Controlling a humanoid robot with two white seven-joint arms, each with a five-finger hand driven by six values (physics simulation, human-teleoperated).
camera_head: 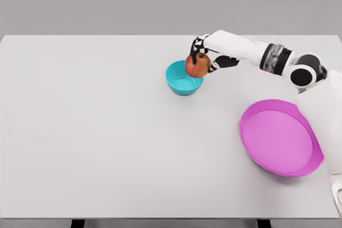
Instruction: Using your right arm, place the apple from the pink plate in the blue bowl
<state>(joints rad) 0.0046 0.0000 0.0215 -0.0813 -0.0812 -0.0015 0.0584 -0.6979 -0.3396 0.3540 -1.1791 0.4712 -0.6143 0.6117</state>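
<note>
Head view shows the right hand [202, 57] closed around the apple [197, 65], fingers wrapped over its top and far side, holding it in the air above the right rim of the blue bowl [180, 83]. On the bench [96, 132], well to the right and nearer the camera, the pink plate [279, 138] lies empty. An apple is likely rigid, fairly light and smooth-skinned, so a round, waxy surface could slip from a loose pinch; a grasp cupping its widest girth from above looks soundest. It bruises if dropped, so lowering it close to the bowl's floor before letting go seems wise.
</note>
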